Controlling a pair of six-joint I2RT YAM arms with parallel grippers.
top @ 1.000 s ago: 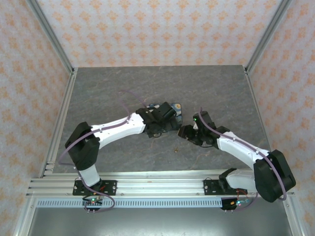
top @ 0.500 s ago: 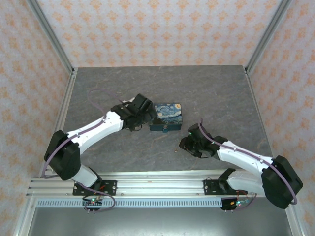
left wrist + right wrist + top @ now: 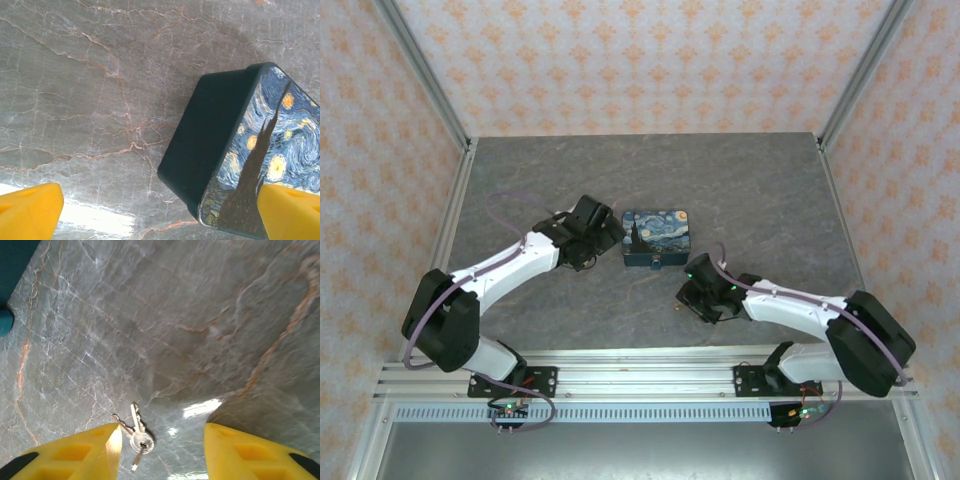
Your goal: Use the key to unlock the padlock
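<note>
A small bunch of silver keys (image 3: 136,432) lies flat on the marble table, between my right gripper's yellow fingers (image 3: 75,455) and close to the left one. The right gripper (image 3: 162,450) is open and hangs low over them, holding nothing; from above it (image 3: 688,298) sits just in front of the box. A dark tin box with a starry-night lid (image 3: 658,238) stands mid-table. My left gripper (image 3: 608,237) is open beside the box's left end, whose corner (image 3: 220,150) lies between the fingers. I cannot make out a padlock; a small fitting (image 3: 660,263) shows on the box's front.
Grey marble tabletop (image 3: 540,300) with aluminium posts at the corners and patterned walls around. The arms' mounting rail (image 3: 640,370) runs along the near edge. Open floor lies behind the box and on both sides.
My left arm has drawn back to the left, off the box, uncovering the lid. My right gripper has moved nearer, coming down over the keys.
</note>
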